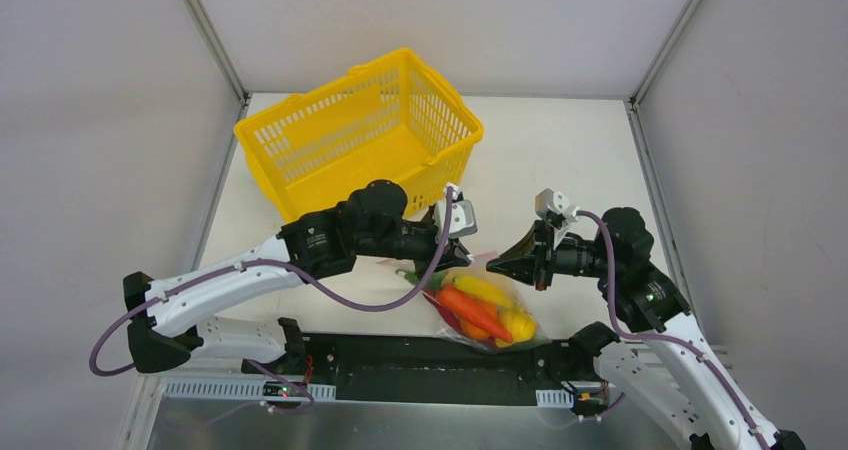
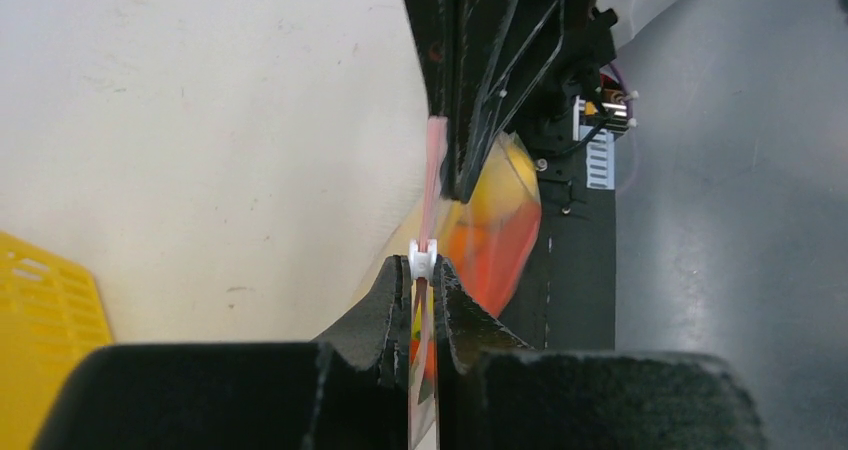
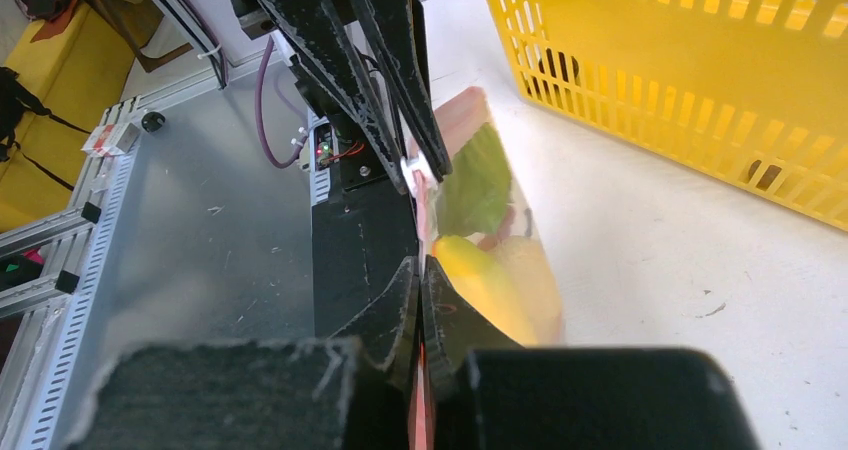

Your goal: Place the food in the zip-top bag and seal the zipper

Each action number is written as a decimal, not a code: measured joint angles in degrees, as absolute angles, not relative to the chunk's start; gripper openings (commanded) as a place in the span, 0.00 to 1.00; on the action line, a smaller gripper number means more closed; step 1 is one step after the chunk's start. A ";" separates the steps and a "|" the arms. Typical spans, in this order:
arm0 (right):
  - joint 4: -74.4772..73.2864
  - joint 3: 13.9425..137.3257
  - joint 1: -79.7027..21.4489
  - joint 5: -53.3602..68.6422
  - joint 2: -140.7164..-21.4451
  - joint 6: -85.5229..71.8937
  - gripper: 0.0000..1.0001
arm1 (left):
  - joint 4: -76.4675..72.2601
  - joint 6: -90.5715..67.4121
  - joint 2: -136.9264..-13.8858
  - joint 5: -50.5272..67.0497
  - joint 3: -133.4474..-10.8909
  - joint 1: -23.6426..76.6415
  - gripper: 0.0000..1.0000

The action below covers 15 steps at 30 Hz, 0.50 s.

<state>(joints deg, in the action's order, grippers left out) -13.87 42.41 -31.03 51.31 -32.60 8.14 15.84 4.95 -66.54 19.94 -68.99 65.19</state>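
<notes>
The zip-top bag (image 3: 540,280) hangs upright between my two grippers near the table's front edge. The food (image 1: 478,308) is inside it: orange, red, yellow and green pieces. My left gripper (image 2: 423,267) is shut on the bag's top edge, and the white slider (image 2: 423,256) of the pink zipper (image 2: 433,170) sits at its fingertips. My right gripper (image 3: 420,270) is shut on the pink zipper strip at the bag's other end. In the top view the left gripper (image 1: 462,254) and the right gripper (image 1: 493,263) face each other, tips close together.
A yellow plastic basket (image 1: 350,130) stands behind the left arm at the back left of the table. A black base plate (image 1: 420,365) runs along the table's near edge, just below the bag. White walls enclose the table on three sides.
</notes>
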 measured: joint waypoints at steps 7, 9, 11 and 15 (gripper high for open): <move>-13.78 42.41 -31.09 49.08 -31.70 7.97 0.00 | 18.63 5.56 -63.22 15.84 -65.71 64.40 0.00; -13.78 42.39 -31.11 47.83 -31.09 7.88 0.00 | 18.98 5.56 -62.08 14.59 -64.36 64.10 0.00; -13.67 42.28 -31.16 46.41 -30.55 7.68 0.00 | 19.09 5.54 -60.84 13.76 -62.96 64.01 0.00; -12.93 41.32 -31.18 43.35 -29.47 7.07 0.00 | 19.88 5.41 -57.87 11.66 -60.20 64.01 0.00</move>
<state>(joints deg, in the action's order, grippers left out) -12.93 41.32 -31.18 43.35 -29.47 7.07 19.88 5.41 -57.87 11.66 -60.20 64.01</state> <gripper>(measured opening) 0.004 0.044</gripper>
